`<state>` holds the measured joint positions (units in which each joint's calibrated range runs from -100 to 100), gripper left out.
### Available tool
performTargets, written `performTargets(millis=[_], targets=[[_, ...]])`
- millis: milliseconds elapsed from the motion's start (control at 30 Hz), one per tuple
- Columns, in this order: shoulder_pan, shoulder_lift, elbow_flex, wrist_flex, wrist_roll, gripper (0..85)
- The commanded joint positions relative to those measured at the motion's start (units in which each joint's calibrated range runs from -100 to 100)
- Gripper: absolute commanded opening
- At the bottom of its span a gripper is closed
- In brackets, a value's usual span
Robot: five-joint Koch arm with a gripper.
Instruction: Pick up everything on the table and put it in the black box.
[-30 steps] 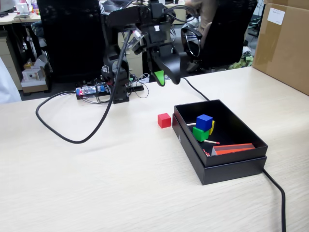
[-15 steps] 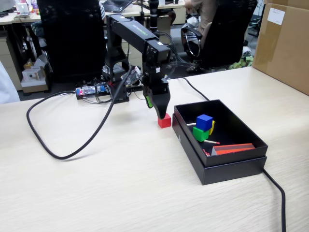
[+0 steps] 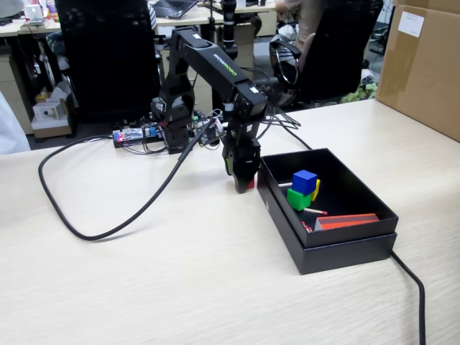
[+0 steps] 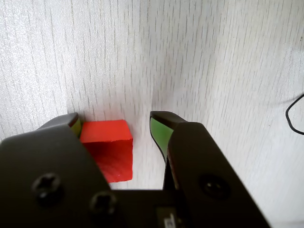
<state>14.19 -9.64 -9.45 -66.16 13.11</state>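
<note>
Gripper (image 4: 114, 124) is straddling the red cube (image 4: 108, 148) with jaws apart, one touching it, just beside the black box (image 3: 345, 248).

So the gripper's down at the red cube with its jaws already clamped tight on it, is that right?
Not quite. The gripper is down around the red cube, but the wrist view shows it open: one jaw sits against the cube, the other stands clear with bare table between.

Red cube (image 4: 108, 151) mostly behind hand (image 3: 244, 188)
</note>
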Motion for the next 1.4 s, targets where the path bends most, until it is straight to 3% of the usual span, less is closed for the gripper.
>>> performTargets(millis=[0,67,100,300,533,600,633,667,1000,1367], targets=[[0.63,0.29,1.92,2.02,0.00,18.9],[0.34,-0.17,2.01,2.62,0.00,6.9],[0.20,-0.40,2.01,2.71,-0.05,5.9],[-1.37,-6.48,1.38,2.45,-0.59,5.9],[-4.20,-17.26,-2.52,1.67,-3.22,7.3],[-4.44,-19.56,-4.97,0.20,-3.76,26.6],[-4.49,-22.54,-7.42,-0.14,-4.05,44.0],[-4.49,-24.15,-8.23,-0.14,-4.25,46.8],[-3.37,-38.49,-9.59,-1.44,-4.05,47.5],[-4.00,-38.03,-11.13,-1.44,-4.44,47.6]])
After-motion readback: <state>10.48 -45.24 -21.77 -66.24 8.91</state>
